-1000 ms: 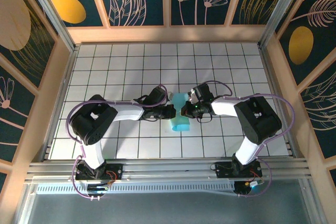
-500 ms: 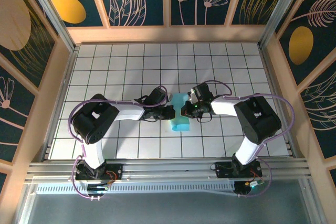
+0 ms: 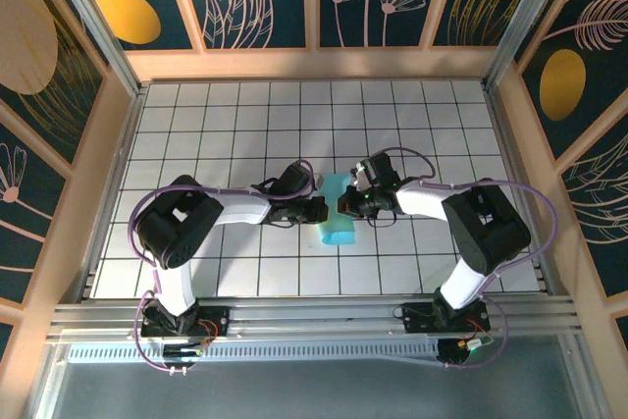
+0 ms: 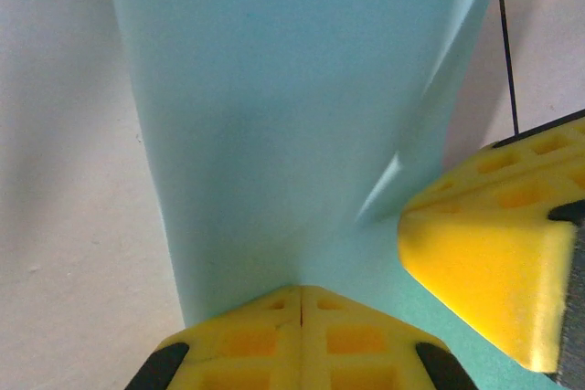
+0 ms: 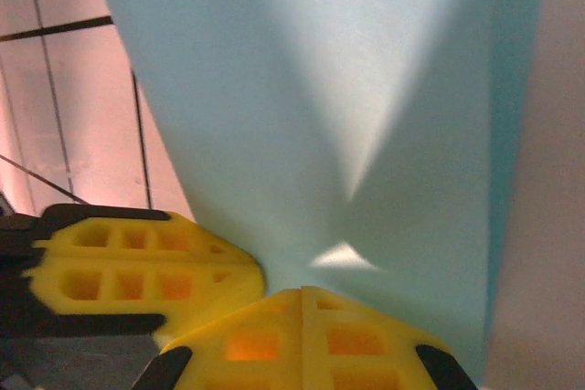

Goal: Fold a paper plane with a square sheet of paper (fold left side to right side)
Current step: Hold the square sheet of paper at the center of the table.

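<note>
The square sheet of paper [image 3: 339, 229] lies as a narrow folded light-blue strip in the middle of the grid table. My left gripper [image 3: 320, 207] is shut, its tips down on the strip's left side. My right gripper [image 3: 344, 205] is shut too and meets the strip from the right. In the left wrist view the closed yellow tips [image 4: 300, 291] rest on the paper [image 4: 274, 116], with the right gripper's fingers [image 4: 494, 271] close beside them. The right wrist view has its closed tips [image 5: 303, 291] on the creased paper [image 5: 366, 89], and the left gripper's fingers [image 5: 137, 267] lie alongside. No paper shows between either pair of jaws.
The white grid table [image 3: 226, 125] is ringed by a wooden wall [image 3: 314, 64] at the back and on both sides. An aluminium rail [image 3: 314, 316] runs along the near edge at the arm bases. Both arms reach inward and almost touch at the centre.
The right arm's elbow has shifted slightly to the right. Both grippers and the paper stay where they were.
</note>
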